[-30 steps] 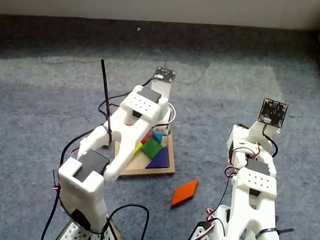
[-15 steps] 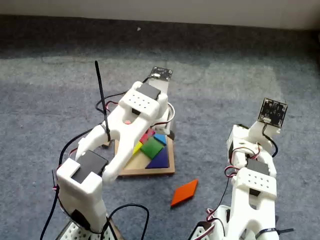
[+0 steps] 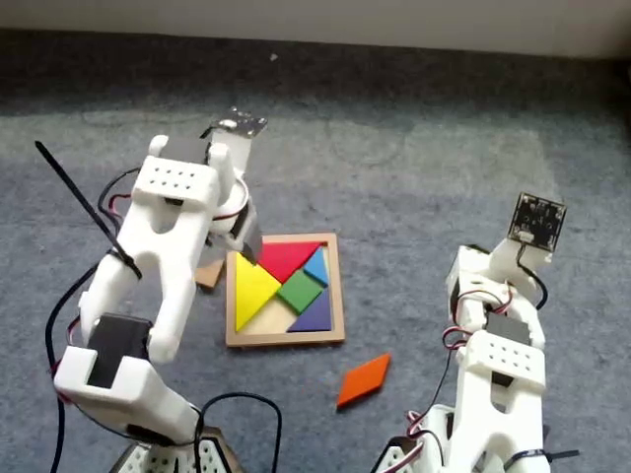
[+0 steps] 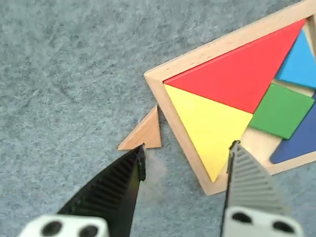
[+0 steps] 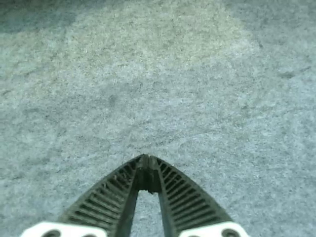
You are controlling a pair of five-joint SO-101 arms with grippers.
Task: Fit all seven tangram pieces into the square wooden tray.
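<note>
The square wooden tray (image 3: 286, 340) lies on the grey worktop (image 3: 444, 177) and holds five pieces. These are a red triangle (image 3: 289, 259), a yellow triangle (image 3: 253, 289), a green square (image 3: 299, 292), a light blue piece (image 3: 316, 266) and a dark blue piece (image 3: 314, 315). A strip of the tray's bare floor shows beside the yellow triangle. A plain wooden triangle (image 4: 145, 134) lies outside, its tip at the tray's rim. An orange parallelogram (image 3: 364, 379) lies apart from the tray, nearer the arms.

The left claw (image 4: 186, 146) hangs released and empty, straddling the tray's rim beside the wooden triangle. The right claw (image 5: 146, 159) is clenched on nothing above bare worktop.
</note>
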